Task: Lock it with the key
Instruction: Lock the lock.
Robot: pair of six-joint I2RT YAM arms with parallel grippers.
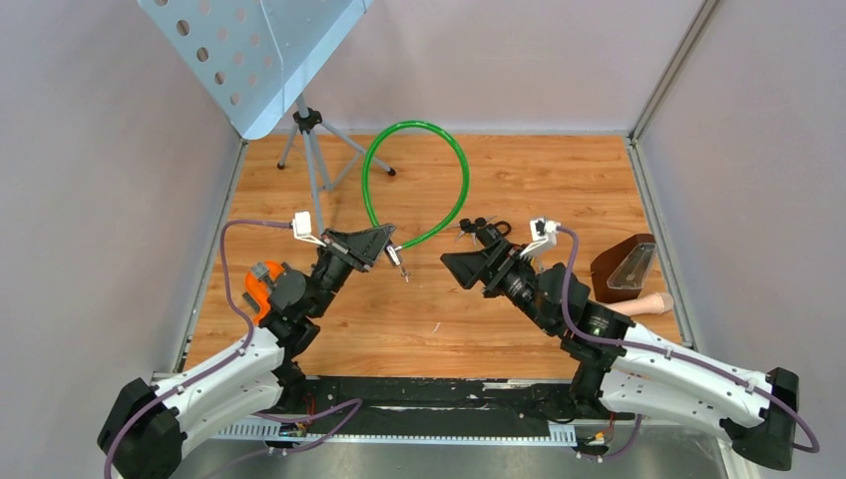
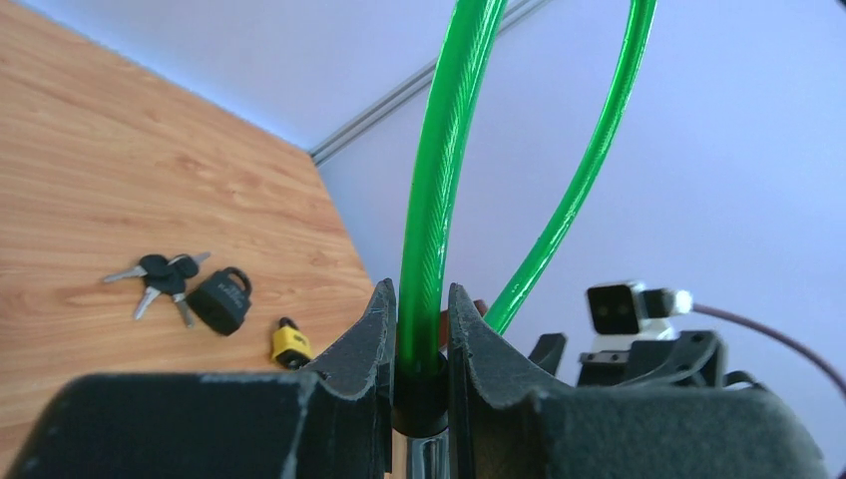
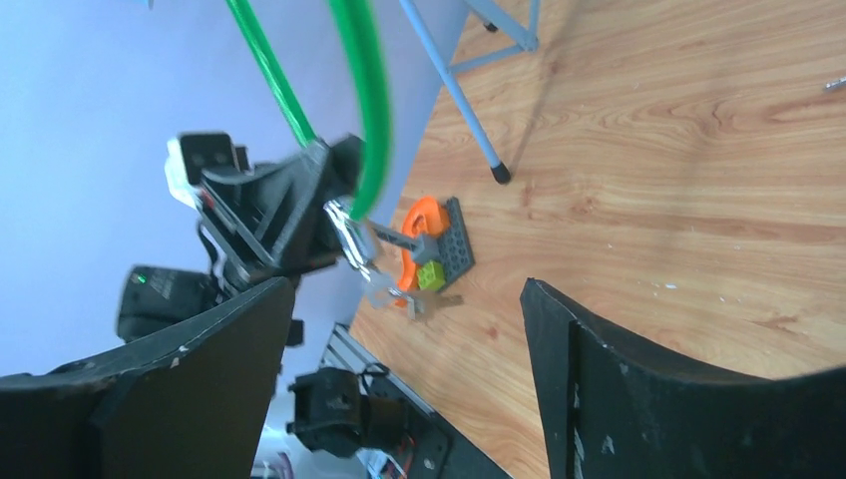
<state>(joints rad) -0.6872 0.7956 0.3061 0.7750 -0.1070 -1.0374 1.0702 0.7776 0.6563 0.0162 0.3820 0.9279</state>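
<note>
The left gripper (image 2: 419,304) has its jaws pinched tight on the green cable lock (image 2: 439,180) at its black collar, with the key (image 1: 400,262) hanging at the tip, while the right gripper (image 3: 407,284) has its jaws wide and empty nearby, so a misaligned grab could knock the key loose.

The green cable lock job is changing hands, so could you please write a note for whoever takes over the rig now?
Left claw: shut on the green cable lock at its black end collar, loop held upright.
Right claw: open, empty, facing the left claw.
Metal pieces, apparently a key, dangle under the left claw. A key bunch, black padlock and yellow lock lie on the table.
Done: both cable ends meet at the left claw.
Left: locked or not cannot be told; check, then turn the key if needed.
</note>
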